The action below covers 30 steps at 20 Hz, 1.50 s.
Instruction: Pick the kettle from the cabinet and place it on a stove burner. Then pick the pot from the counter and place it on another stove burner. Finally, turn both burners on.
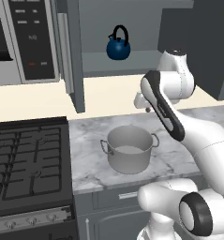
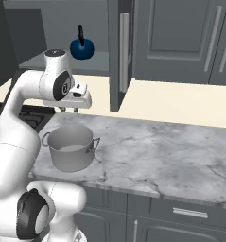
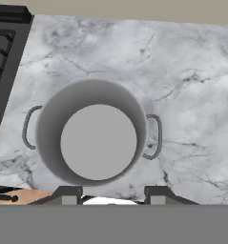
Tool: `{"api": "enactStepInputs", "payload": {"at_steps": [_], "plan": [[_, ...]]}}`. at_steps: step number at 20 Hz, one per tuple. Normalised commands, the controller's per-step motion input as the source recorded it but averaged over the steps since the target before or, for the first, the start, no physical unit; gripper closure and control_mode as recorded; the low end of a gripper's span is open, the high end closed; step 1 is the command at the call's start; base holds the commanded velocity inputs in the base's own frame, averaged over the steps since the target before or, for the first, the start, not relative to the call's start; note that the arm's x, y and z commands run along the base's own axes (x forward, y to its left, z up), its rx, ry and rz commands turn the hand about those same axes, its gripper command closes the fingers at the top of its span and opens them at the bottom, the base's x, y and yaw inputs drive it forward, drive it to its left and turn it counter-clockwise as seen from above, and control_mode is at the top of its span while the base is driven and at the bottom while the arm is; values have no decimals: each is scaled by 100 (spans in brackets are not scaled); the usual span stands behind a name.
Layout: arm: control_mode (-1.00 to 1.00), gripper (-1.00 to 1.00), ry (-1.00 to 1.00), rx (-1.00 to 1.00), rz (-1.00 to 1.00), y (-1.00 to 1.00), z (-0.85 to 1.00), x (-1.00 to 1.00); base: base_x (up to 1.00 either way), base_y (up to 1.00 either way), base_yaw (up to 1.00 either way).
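Note:
The dark-blue kettle [image 1: 118, 47] [image 2: 82, 47] stands upright on the grey shelf of the open cabinet [image 1: 132, 63] [image 2: 39, 60]. Below it, the grey pot [image 1: 130, 149] [image 2: 71, 146] [image 3: 92, 138] sits on the marble counter [image 1: 87, 154] [image 2: 152, 146] [image 3: 182, 71], empty inside. My gripper [image 1: 144, 108] [image 2: 69, 110] [image 3: 113, 196] hangs pointing down, above the pot and below the cabinet shelf. It is open with nothing between its fingers. The black stove burners [image 1: 26, 159] [image 3: 0, 52] lie left of the counter.
The cabinet's open door [image 1: 73, 56] [image 2: 120, 52] hangs edge-on beside the shelf. A microwave [image 1: 24, 42] is mounted above the stove. A silver knob strip [image 1: 31, 221] runs along the stove's front. Bare marble stretches to the right of the pot.

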Motion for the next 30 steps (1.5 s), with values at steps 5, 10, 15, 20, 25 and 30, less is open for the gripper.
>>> {"api": "enactStepInputs", "payload": {"at_steps": [5,10,15,20,25,30], "plan": [[-100,-100,-10,0,0,0,5,-1,0,0,0],[-100,-100,-22,0,0,0,17,0,0,0,0],[-100,-100,-22,-2,0,0,22,0,0,0,0],[-100,-100,-20,-4,0,3,29,0,0,0,0],[-100,-100,-22,-5,0,7,35,0,0,0,0],[-100,-100,-20,-6,0,11,37,0,0,0,0]]}}
